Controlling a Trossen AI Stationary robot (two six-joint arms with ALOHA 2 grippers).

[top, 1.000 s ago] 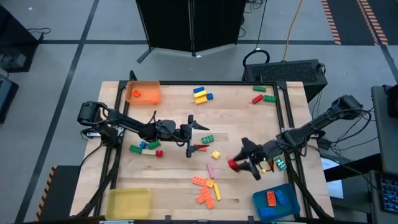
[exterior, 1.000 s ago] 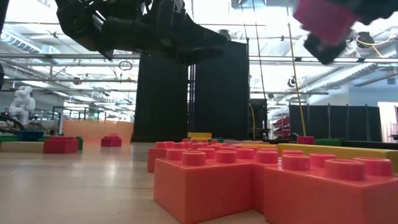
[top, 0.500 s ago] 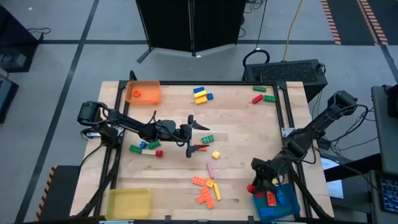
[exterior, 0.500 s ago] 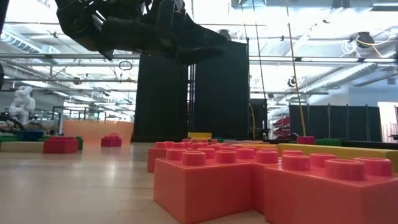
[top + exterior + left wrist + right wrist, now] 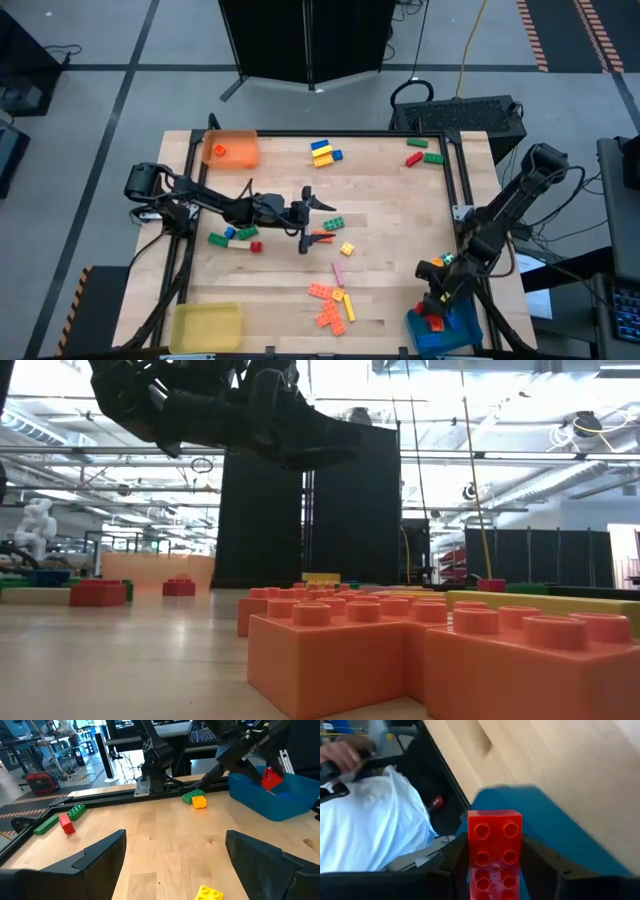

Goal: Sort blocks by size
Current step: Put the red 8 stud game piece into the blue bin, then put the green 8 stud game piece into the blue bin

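Observation:
My right gripper (image 5: 430, 308) is shut on a red two-by-four brick (image 5: 495, 847) above the blue tray (image 5: 448, 332) at the table's near right corner. The left wrist view also shows the brick (image 5: 271, 777) at the tray (image 5: 280, 800). My left gripper (image 5: 318, 219) is open and empty, held above the table's middle. A green brick (image 5: 331, 222), an orange one (image 5: 322, 237) and a yellow one (image 5: 347, 249) lie close to it. Orange and pink bricks (image 5: 332, 303) lie flat nearer the front edge. My right gripper pinches the red brick by its two long sides (image 5: 470, 865) between its two fingers, which lie along the brick. The brick's studded top faces the wrist camera and its free end (image 5: 495, 817) sticks out past the fingertips. It is lifted clear, over the blue tray (image 5: 545, 830).
An orange tray (image 5: 231, 148) stands at the far left and a yellow tray (image 5: 206, 326) at the near left. Brick groups lie at the far middle (image 5: 324, 152), far right (image 5: 423, 152) and left (image 5: 234, 236). A person in a white shirt (image 5: 375, 825) is beside the table's near right corner.
My right gripper has carried the red brick from the table's right middle toward the near edge and right. It now holds it over the blue tray, still shut on it.

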